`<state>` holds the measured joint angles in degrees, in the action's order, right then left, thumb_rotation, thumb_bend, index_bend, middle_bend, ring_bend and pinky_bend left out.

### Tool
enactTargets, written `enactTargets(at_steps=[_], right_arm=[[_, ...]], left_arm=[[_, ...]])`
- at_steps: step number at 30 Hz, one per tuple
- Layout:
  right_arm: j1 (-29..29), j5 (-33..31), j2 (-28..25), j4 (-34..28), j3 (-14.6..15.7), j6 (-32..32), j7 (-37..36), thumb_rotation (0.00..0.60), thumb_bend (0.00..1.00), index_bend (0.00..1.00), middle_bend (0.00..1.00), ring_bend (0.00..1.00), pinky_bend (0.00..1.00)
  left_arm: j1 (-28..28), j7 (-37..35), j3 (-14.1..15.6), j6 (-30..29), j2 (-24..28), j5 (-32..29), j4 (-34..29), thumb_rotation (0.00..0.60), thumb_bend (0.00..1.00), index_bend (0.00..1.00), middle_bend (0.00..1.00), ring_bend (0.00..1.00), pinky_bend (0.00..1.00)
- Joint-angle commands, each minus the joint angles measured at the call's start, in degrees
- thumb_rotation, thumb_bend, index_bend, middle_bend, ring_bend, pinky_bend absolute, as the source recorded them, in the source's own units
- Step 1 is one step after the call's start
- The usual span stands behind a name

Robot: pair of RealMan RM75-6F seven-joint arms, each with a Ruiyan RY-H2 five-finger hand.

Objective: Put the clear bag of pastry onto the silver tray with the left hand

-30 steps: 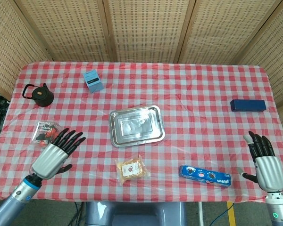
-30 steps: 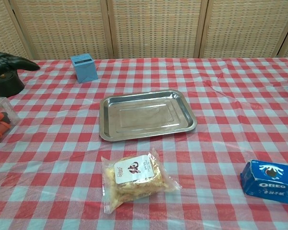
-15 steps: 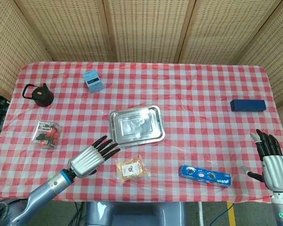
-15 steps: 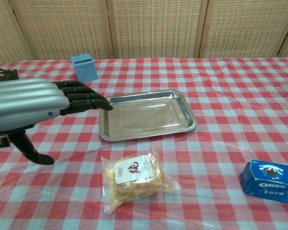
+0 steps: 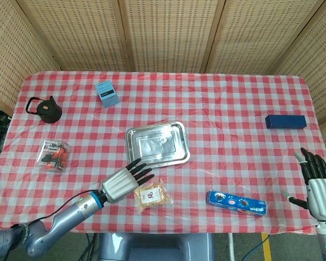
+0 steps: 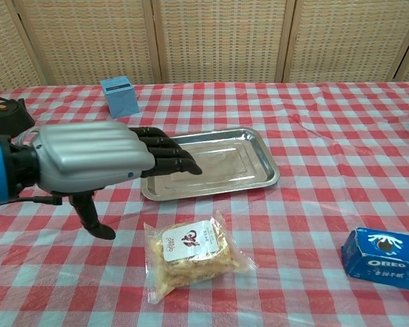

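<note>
The clear bag of pastry lies flat on the checked cloth near the table's front edge, a white label on top. Behind it sits the silver tray, with nothing in it. My left hand hovers above the cloth just left of the bag, fingers stretched out toward the tray's front left corner, thumb hanging down, holding nothing. My right hand stays at the table's front right edge, fingers apart, not touching anything.
A blue Oreo box lies right of the bag. A light blue box and a black kettle stand at the back left, a clear box of red items at the left, a dark blue box at the right.
My left hand has swept rightward across the front of the table, from beside the clear box to next to the pastry bag. My right hand has drifted slightly back toward the table's edge.
</note>
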<state>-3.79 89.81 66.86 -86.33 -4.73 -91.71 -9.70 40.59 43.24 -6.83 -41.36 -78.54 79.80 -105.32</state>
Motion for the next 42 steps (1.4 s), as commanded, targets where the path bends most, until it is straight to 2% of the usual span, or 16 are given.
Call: enactTargets(at_steps=[1, 11, 24, 25, 27, 28, 29, 32, 37, 42], right_arm=[[-0.1, -0.6, -0.1, 0.2, -0.2, 0.5, -0.6, 0.6, 0.06, 0.03, 0.0, 0.0, 0.0], [0.1, -1.2, -0.5, 0.7, -0.7, 0.5, -2.6, 0.6, 0.06, 0.03, 0.0, 0.0, 0.0], [0.2, -1.1, -1.1, 0.6, -0.6, 0.7, -4.4, 0.6, 0.06, 0.04, 0.0, 0.0, 0.0], [0.3, -1.0, -1.2, 0.6, -0.6, 0.6, -4.6, 0.6, 0.06, 0.04, 0.0, 0.0, 0.0], [0.3, -0.8, -1.3, 0.5, -0.5, 0.5, -4.8, 0.6, 0.06, 0.04, 0.0, 0.0, 0.0], [0.3, -0.8, -1.4, 0.5, -0.5, 0.5, -4.9, 0.6, 0.06, 0.04, 0.0, 0.0, 0.0], [0.3, -0.7, -1.4, 0.5, -0.5, 0.5, -5.0, 0.6, 0.06, 0.04, 0.0, 0.0, 0.0], [0.4, -0.6, -1.4, 0.5, -0.4, 0.3, -5.0, 0.6, 0.06, 0.04, 0.0, 0.0, 0.0], [0.5, -0.6, -1.5, 0.4, -0.5, 0.0, -5.3, 0.6, 0.06, 0.04, 0.0, 0.0, 0.0], [0.6, -0.3, -1.5, 0.4, -0.4, -0.1, -5.2, 0.6, 0.06, 0.04, 0.0, 0.0, 0.0]], left_arm=[[3.7, 3.8, -0.3, 2.7, -3.4, -6.0, 1.8, 0.6, 0.07, 0.0, 0.0, 0.0, 0.0], [10.4, 12.3, 2.3, 1.2, -8.0, -19.0, 3.5, 0.6, 0.07, 0.0, 0.0, 0.0, 0.0], [16.4, 14.1, 5.0, -1.1, -12.7, -26.9, 5.5, 0.6, 0.1, 0.0, 0.0, 0.0, 0.0], [16.6, 14.2, 5.3, -1.7, -13.1, -26.8, 5.8, 0.6, 0.11, 0.01, 0.0, 0.0, 0.0], [16.5, 13.9, 5.9, -3.5, -14.0, -25.8, 6.4, 0.6, 0.14, 0.08, 0.0, 0.0, 0.04], [16.4, 13.5, 6.1, -4.2, -14.3, -24.8, 6.7, 0.6, 0.17, 0.16, 0.0, 0.0, 0.09], [16.2, 12.8, 6.3, -4.7, -14.6, -23.8, 7.0, 0.6, 0.22, 0.25, 0.02, 0.01, 0.14], [15.5, 10.0, 6.8, -6.2, -15.2, -20.3, 8.2, 0.6, 0.35, 0.39, 0.14, 0.1, 0.24], [14.5, 5.6, 7.0, -7.9, -14.3, -15.9, 8.9, 0.6, 0.36, 0.44, 0.18, 0.13, 0.26], [13.7, 2.4, 6.3, -9.6, -11.7, -13.7, 8.7, 0.6, 0.37, 0.45, 0.18, 0.13, 0.27]])
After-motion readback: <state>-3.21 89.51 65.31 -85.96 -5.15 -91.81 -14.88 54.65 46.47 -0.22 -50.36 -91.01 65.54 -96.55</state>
